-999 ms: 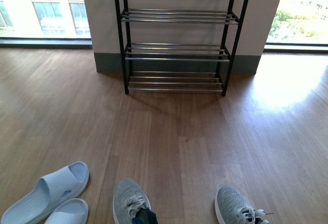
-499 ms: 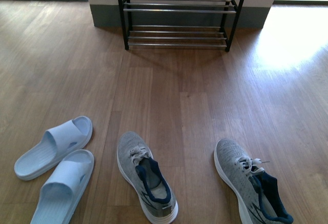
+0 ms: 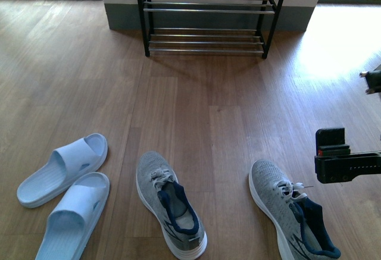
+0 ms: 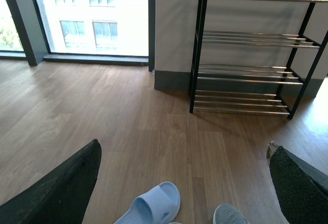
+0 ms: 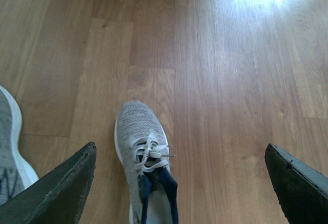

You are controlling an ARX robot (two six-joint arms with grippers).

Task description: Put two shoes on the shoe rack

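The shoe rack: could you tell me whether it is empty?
Empty: the shoe rack shows bare bars; both sneakers sit on the floor.

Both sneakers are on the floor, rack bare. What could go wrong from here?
The right sneaker has loose laces sticking sideways; the open right hand above could snag them.
Two pale blue slippers lie close beside the left sneaker; the left hand might bump them.
The shoe rack has spaced chrome bars; a shoe set crookedly could tip.
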